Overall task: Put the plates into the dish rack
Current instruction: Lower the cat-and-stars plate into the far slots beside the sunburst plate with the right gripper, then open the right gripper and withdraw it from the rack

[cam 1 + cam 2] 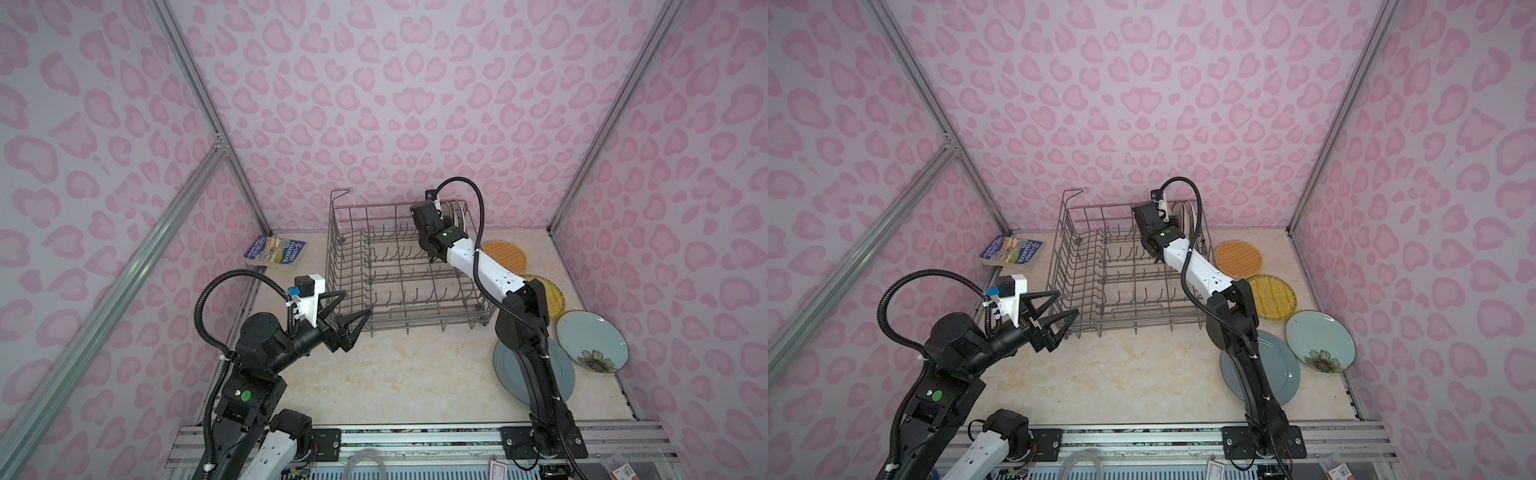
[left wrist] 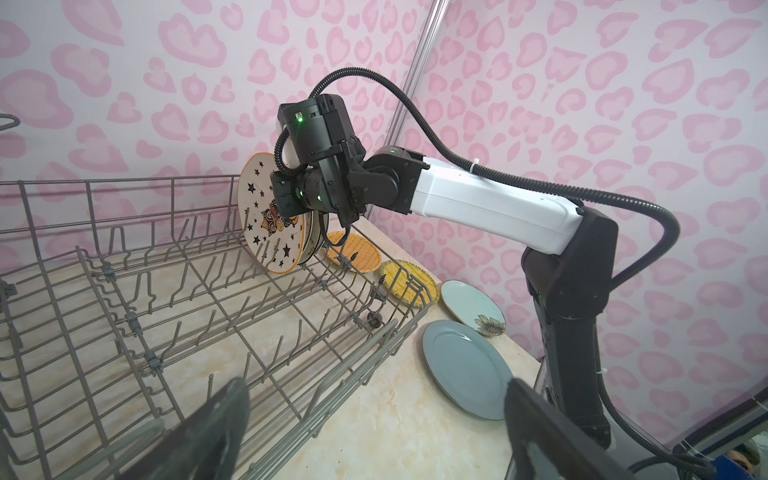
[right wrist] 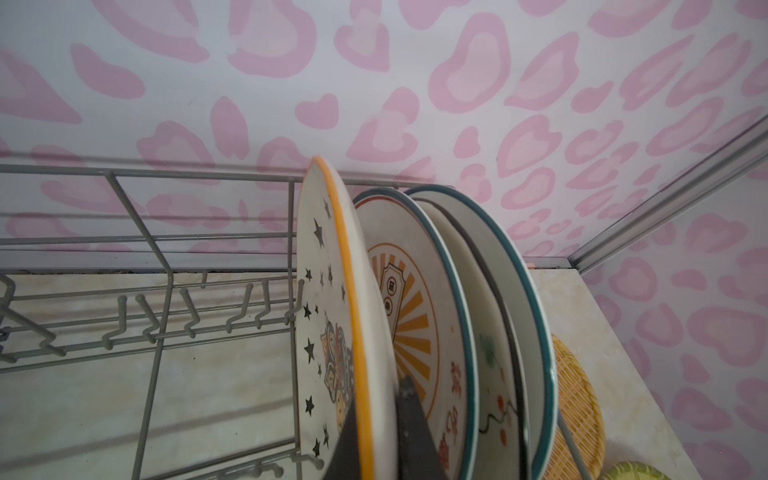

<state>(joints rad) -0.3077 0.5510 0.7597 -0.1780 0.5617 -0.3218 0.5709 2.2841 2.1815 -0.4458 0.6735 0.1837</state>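
Observation:
The grey wire dish rack (image 1: 332,249) (image 1: 1059,257) stands at the back of the table. In its far right corner four plates stand on edge. The nearest is white with black stars and an orange rim (image 3: 324,291) (image 2: 259,216), and my right gripper (image 3: 376,399) is shut on its rim from above, one finger on each face. Behind it stand three white, dark-rimmed plates (image 3: 415,291) (image 3: 498,270). My left gripper (image 1: 356,302) (image 2: 376,386) hangs open and empty at the rack's front left corner.
Right of the rack lie an orange woven-look plate (image 1: 505,255), a yellow one (image 1: 548,293), a pale blue-green flowered one (image 1: 592,338) and a grey-blue one (image 1: 511,365), partly under the right arm. A blue book (image 1: 274,250) lies at back left.

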